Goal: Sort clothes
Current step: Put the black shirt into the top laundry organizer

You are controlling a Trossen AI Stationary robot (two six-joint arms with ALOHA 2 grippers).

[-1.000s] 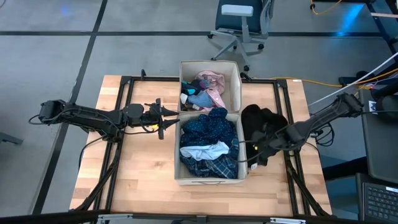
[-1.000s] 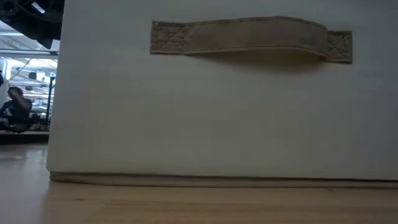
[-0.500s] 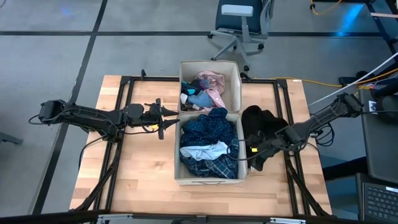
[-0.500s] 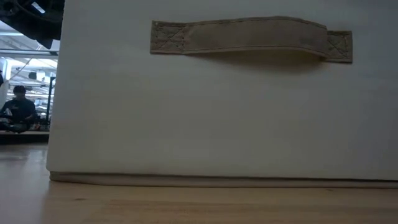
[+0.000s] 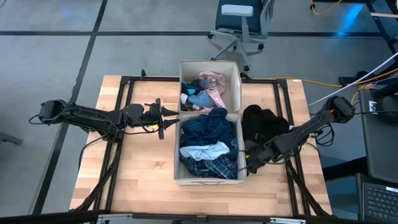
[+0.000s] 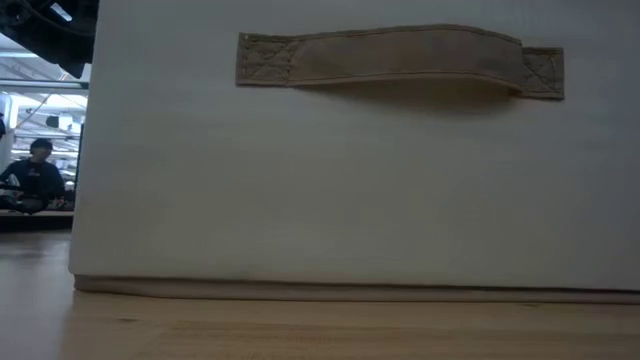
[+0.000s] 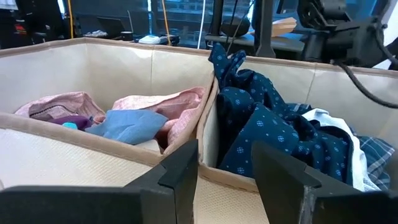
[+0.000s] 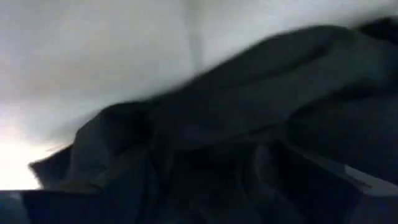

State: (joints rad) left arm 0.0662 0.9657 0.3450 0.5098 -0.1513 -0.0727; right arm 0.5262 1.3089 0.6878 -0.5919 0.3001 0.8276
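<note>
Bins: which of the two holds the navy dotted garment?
The near bin, the one closer to the table's front edge. The navy dotted garment tops its pile; the far bin holds the pink shirt and socks.

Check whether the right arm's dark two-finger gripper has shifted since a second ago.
Yes. The right gripper has moved toward the table's near edge, alongside the beige fabric bin's right wall, down to the black garment.
</note>
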